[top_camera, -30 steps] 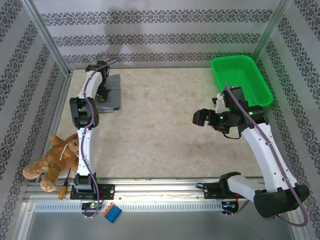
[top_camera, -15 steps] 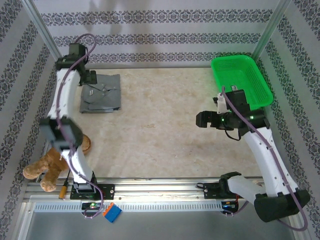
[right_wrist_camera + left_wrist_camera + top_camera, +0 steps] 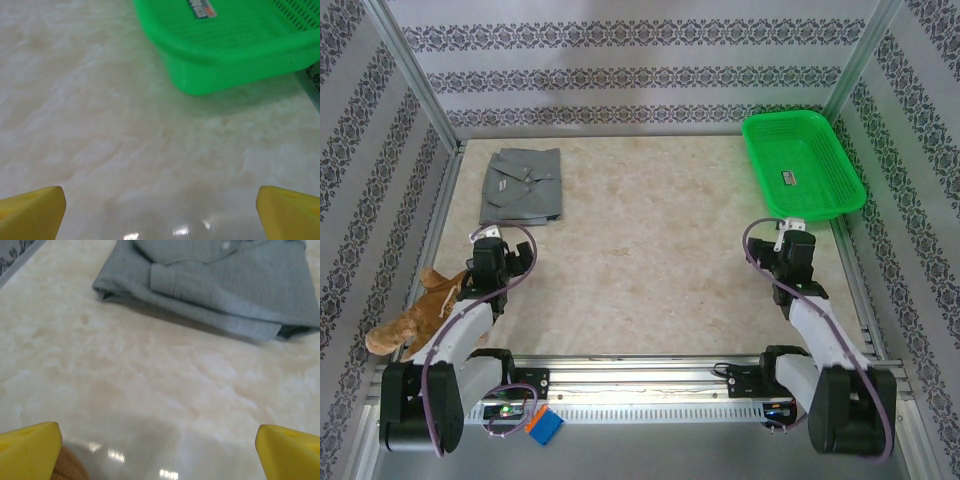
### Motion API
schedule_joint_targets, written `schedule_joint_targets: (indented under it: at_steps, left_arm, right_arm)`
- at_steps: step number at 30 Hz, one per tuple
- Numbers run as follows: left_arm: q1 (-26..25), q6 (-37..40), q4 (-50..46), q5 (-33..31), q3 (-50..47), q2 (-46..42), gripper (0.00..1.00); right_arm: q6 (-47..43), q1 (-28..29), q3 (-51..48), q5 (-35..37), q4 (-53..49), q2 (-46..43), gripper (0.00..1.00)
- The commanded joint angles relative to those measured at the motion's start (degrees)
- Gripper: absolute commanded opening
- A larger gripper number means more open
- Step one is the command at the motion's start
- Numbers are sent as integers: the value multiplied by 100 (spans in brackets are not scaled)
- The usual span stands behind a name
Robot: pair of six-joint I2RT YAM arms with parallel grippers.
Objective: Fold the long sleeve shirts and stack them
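The long sleeve shirt [image 3: 523, 186] lies folded flat at the table's far left, grey, with collar and buttons facing up. From the left wrist camera the same folded shirt [image 3: 220, 285] lies ahead, well beyond the fingers. My left gripper [image 3: 487, 246] is drawn back to the middle left, low over the table. The left gripper [image 3: 160, 455] is open, its yellow fingertips [image 3: 30, 452] wide apart with bare table between them. My right gripper [image 3: 795, 242] sits at the middle right. The right gripper [image 3: 160, 215] is open too, holding nothing.
A green basket [image 3: 756, 160] stands at the far right corner, its near wall [image 3: 225, 65] ahead of the right gripper. A brown plush toy [image 3: 415, 315] lies at the front left edge beside the left arm. Metal frame posts and patterned walls ring the table.
The left gripper has drawn back from the far left, and the right gripper has moved a little to the right. The left gripper has left the folded shirt, which stays flat at the far left.
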Motion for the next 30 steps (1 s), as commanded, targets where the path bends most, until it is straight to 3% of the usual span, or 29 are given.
schedule_joint_targets:
  at_steps: [1,6,9,10,12,14,15,17,30]
  left_arm:
    - [-2,331,2760,-102,-210,734,100]
    - [-49,1074,4357,477,-171,2190,100]
    - [-72,1240,5695,832,-329,3208,99]
    - [-85,1334,6033,937,-258,3504,99]
    - [-77,1290,4365,969,185,3067,99]
    - [-81,1325,4860,1008,147,3304,99]
    - [-84,1249,4457,863,227,3167,99]
    - [-93,1278,4849,847,171,3286,99]
    - [-94,1291,4739,936,181,3255,99]
  right_arm:
    - [270,-56,-55,-110,2274,629,98]
    - [397,-145,-33,-1041,3584,1923,98]
    - [-92,133,182,-1423,3828,2592,98]
    - [-290,400,311,-1019,3696,2748,98]
    - [-198,502,153,-411,4013,2833,98]
    - [-257,527,105,-419,4106,2842,98]
    - [-263,541,98,-399,4123,2837,98]
    - [-277,564,104,-353,4096,2813,98]
    - [-213,434,101,-653,4136,2840,98]
